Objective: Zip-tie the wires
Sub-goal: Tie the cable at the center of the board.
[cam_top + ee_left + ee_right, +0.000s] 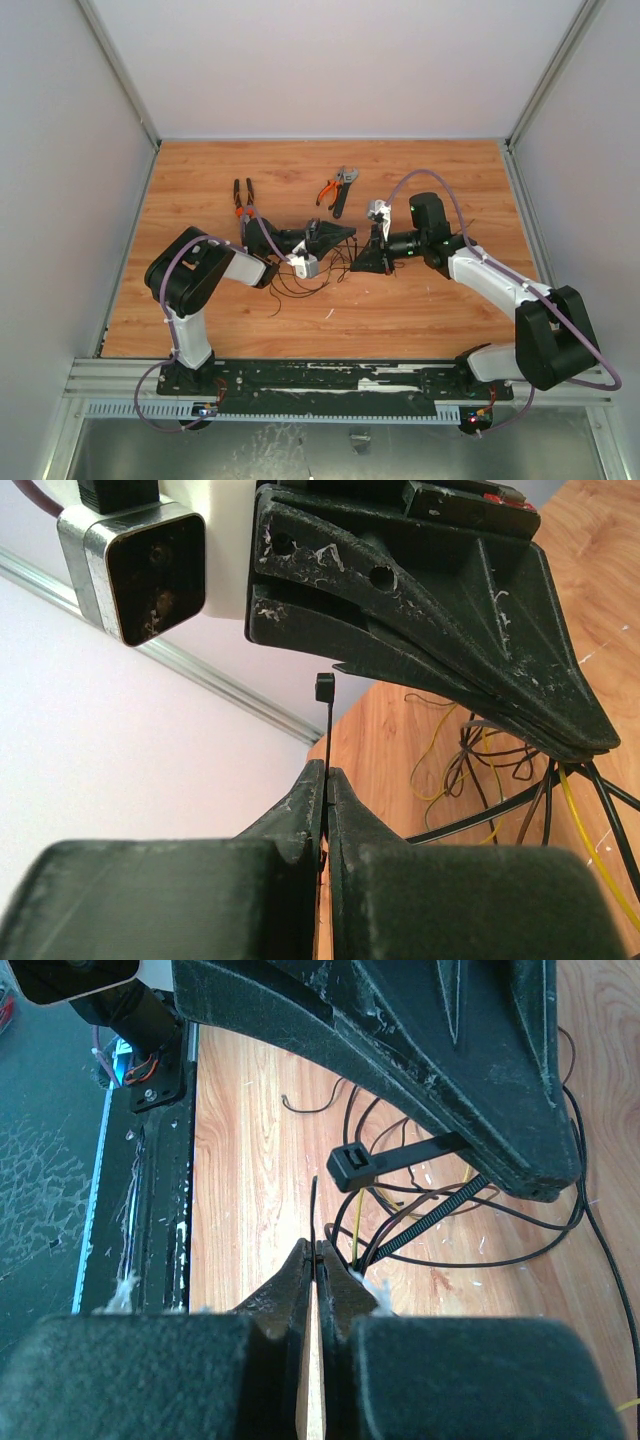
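The zip tie (430, 1222) is a ribbed black strip running through the wires (520, 1250), thin dark and yellow loops lying on the wooden table (430, 300). My left gripper (327, 770) is shut on the strip just below its square head (323, 688). My right gripper (315, 1245) is shut on the strip's thin tail, whose tip (314, 1195) pokes up past the fingers. The head (352, 1165) sticks out of the left fingers a short way from that tip. In the top view both grippers meet tip to tip over the wires (305, 280), left gripper (345, 233) and right gripper (358, 265).
Black-handled pliers (243, 200) lie behind the left arm. An orange-handled tool and a dark wrench (338, 190) lie behind the grippers. The black base rail (330, 378) runs along the near edge. Small white scraps dot the wood.
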`<state>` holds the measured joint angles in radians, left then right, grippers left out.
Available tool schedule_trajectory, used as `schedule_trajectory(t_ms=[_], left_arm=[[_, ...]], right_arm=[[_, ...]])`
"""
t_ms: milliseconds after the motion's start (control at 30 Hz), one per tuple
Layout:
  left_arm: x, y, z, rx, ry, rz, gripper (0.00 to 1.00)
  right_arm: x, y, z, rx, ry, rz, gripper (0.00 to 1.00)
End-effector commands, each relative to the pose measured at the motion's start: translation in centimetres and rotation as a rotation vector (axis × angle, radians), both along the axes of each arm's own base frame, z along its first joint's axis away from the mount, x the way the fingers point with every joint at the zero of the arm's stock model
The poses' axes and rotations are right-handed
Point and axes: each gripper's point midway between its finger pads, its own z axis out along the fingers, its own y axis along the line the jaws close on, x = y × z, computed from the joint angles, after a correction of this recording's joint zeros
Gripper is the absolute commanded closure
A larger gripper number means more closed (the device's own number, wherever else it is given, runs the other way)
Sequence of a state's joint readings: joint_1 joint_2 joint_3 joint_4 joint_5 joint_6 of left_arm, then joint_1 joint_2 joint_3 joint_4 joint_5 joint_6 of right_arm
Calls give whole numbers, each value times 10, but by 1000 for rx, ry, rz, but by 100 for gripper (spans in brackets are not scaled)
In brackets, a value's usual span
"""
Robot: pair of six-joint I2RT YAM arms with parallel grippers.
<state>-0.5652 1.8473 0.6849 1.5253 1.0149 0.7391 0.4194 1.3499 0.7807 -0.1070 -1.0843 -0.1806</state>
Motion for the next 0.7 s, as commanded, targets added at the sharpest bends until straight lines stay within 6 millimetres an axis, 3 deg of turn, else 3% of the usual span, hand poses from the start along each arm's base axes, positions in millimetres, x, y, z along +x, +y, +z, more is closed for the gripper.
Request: schedule_trajectory(t_ms=[0, 467, 667], left_arm=[[-6, 4, 40, -114, -178, 6, 100], [-7, 4, 39, -112, -176, 6, 100], [-6, 4, 39, -113, -177, 6, 100]], right_arm=[[1, 0, 6, 10, -9, 5, 100], [8, -1, 9, 13, 4, 7, 100], [4, -2, -2, -3, 34, 6, 100]])
